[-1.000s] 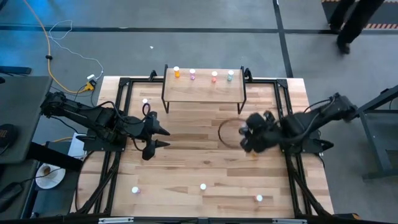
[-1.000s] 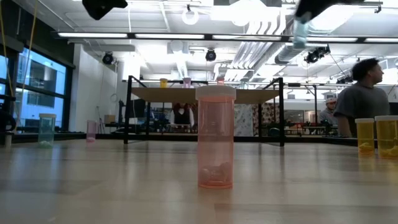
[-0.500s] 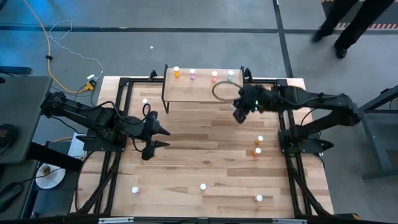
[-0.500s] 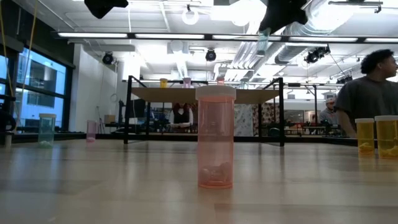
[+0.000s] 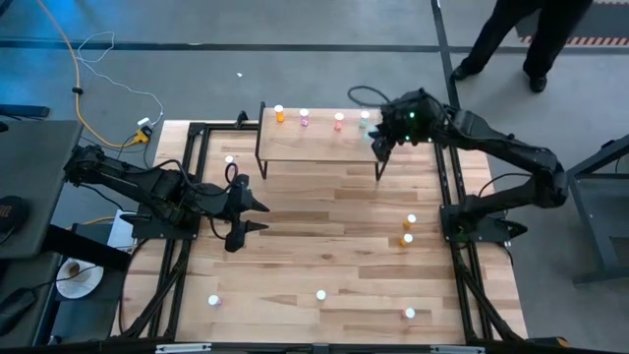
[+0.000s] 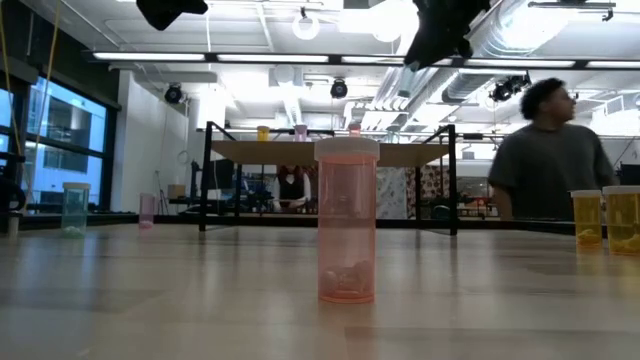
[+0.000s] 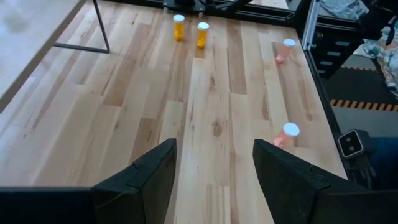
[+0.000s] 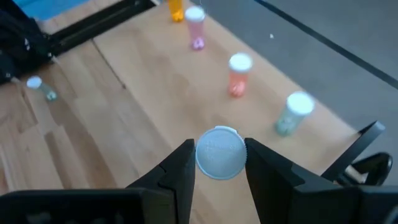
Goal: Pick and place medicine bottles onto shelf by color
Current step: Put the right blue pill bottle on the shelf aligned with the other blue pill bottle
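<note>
Four bottles (image 5: 304, 119) are lined up on the shelf (image 5: 321, 146): orange, pink, red, teal. A fifth bottle (image 8: 220, 152), white cap up, is clamped in the right jaws (image 5: 379, 144), held above the shelf's right end close to the teal bottle (image 8: 292, 114). Risk: the teal one could be knocked over by a finger if the drop is made too near; the held bottle could tip off the edge if released high. Left jaws (image 5: 251, 217) are held apart, empty, above the bench (image 5: 324, 246). More bottles are left on it.

You have four bottles (image 5: 304, 118) on the shelf (image 5: 319, 144), one between the right arm's jaws, six on the bench (image 5: 324, 236), two arms (image 5: 147, 187).
</note>
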You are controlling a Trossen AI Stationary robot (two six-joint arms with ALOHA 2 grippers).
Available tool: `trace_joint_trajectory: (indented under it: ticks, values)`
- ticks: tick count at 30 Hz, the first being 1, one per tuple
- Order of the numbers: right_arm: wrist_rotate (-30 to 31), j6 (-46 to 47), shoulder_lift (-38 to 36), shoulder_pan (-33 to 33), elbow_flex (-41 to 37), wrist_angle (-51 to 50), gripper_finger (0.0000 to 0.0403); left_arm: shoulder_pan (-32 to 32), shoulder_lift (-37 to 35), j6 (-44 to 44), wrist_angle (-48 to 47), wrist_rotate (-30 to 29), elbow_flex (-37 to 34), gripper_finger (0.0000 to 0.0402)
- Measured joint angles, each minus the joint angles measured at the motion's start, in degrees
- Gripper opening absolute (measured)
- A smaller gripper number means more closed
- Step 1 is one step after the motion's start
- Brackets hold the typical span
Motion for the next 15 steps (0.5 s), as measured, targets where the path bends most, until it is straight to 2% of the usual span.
trace_joint_trajectory:
  ticks: [8, 15]
  values:
    - [-7.06, -3.49, 1.17, -7.55, 1.38, 2.13, 0.0119, -0.02, 0.0, 0.0, -0.02, -0.07, 0.0, 0.0202]
    - [-8.38, -6.02, 8.2, -9.16, 13.45, -7.8, 0.0119, -0.02, 0.0, 0.0, -0.04, -0.07, 0.0, 0.0202]
